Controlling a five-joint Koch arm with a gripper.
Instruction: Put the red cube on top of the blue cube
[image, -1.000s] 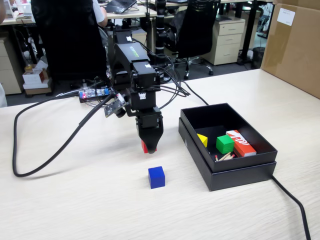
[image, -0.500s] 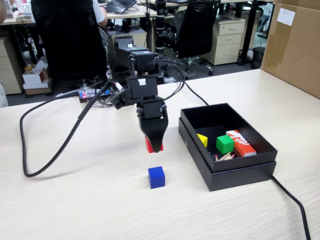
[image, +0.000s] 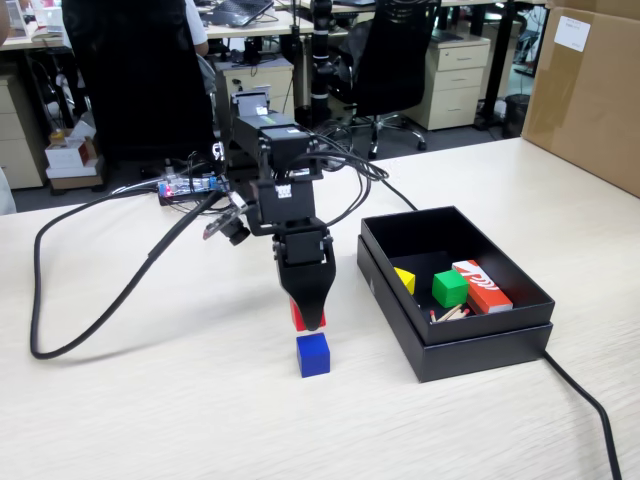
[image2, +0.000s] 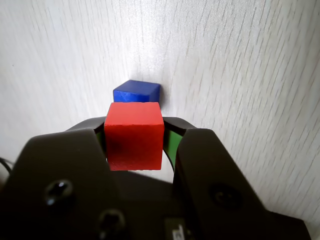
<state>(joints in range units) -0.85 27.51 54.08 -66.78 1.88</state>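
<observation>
The pincer (image2: 134, 145) pinches the red cube (image2: 134, 136) by two opposite flat sides, a sound hold for what looks a small, light, stiff block with matte faces unlikely to slip. The red cube hangs in the air, slightly behind and above the blue cube (image: 313, 354), which sits on the pale desk (image: 150, 400), not yet squarely over it.

Fixed view: bright, even, diffuse office lighting; table (image: 150, 400) evenly lit, soft shadow beside the cable (image: 90, 290); focus sharp throughout. Wrist view: bright; gripper (image2: 135, 145) body dark, near parts slightly soft; wood grain sharp.
</observation>
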